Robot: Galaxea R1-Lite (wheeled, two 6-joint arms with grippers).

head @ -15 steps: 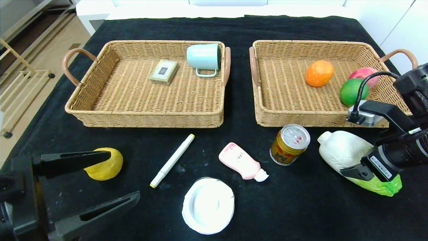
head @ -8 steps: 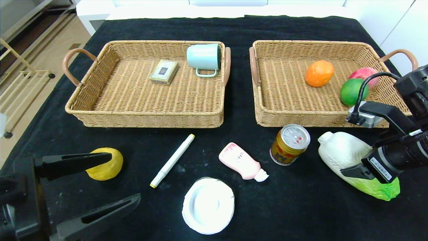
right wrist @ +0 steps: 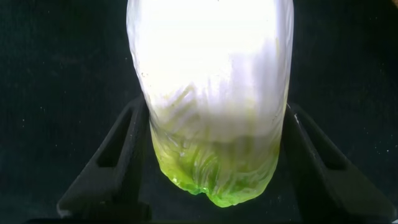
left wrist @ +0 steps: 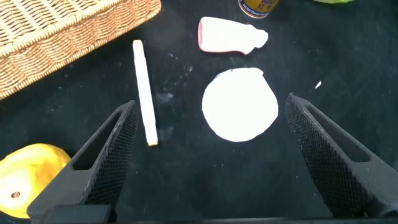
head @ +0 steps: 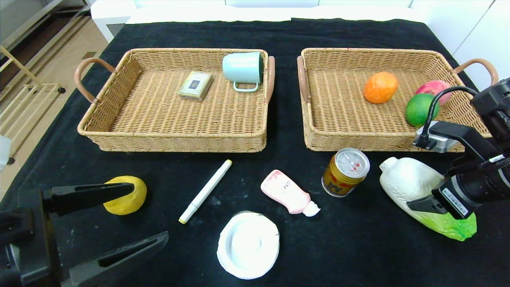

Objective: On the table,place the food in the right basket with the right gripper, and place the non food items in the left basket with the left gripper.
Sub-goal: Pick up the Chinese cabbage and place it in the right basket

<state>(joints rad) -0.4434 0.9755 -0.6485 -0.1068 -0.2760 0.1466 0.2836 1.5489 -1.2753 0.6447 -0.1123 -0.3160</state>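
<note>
Right gripper [right wrist: 211,155] is clamping the cabbage [head: 414,187] at its green leafy end, fingers pressing both sides; the cabbage is lying on the table [head: 358,247] just in front of the right basket [head: 342,135], right of the can [head: 345,171]. Left gripper [left wrist: 211,162] is hanging over the table in front of the left basket [head: 175,139], jaws spread wide, gripping nothing, with the marker [left wrist: 144,90] and dish [left wrist: 240,104] lying under it, the pear [head: 125,195] alongside.
</note>
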